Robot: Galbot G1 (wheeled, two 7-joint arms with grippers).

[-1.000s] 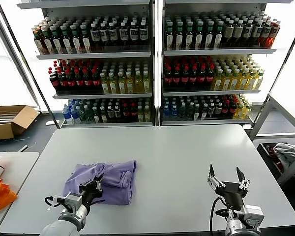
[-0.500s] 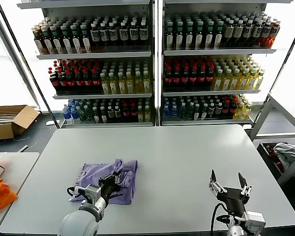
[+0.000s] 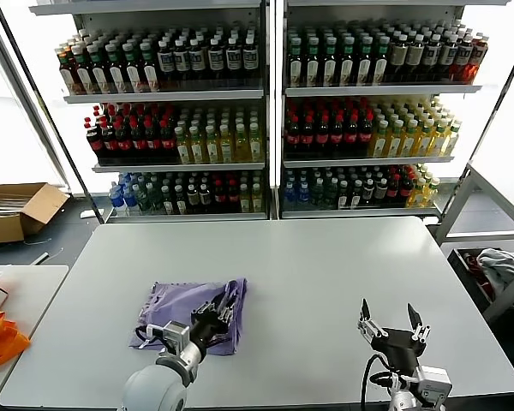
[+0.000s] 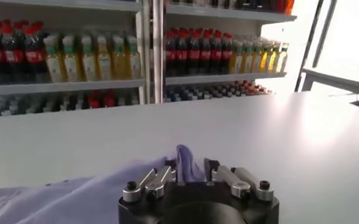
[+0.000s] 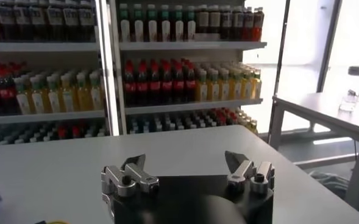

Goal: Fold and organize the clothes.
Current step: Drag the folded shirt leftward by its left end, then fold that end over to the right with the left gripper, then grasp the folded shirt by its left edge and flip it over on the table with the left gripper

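Note:
The clothes are one lavender T-shirt (image 3: 176,301), lying folded into a small rectangle on the white table (image 3: 325,257), left of the middle. My left gripper (image 3: 216,313) rests at the shirt's right edge. In the left wrist view its fingers (image 4: 211,167) stand parted, and an upright ridge of the lavender shirt (image 4: 184,159) sits loosely between them, so my left gripper (image 4: 191,165) is open. My right gripper (image 3: 386,320) hovers over bare table near the front right, wide open and holding nothing (image 5: 185,163).
Tall shelves of bottles (image 3: 265,111) stand behind the table. A side table with an orange cloth (image 3: 0,338) is at the far left, with a cardboard box (image 3: 17,210) on the floor behind it. A grey-white cloth (image 3: 497,261) lies on a rack at the right.
My left gripper carried the shirt's left part rightward over the rest, making a narrower fold. Its jaws were shut on the cloth and have now parted. The right gripper has barely shifted.

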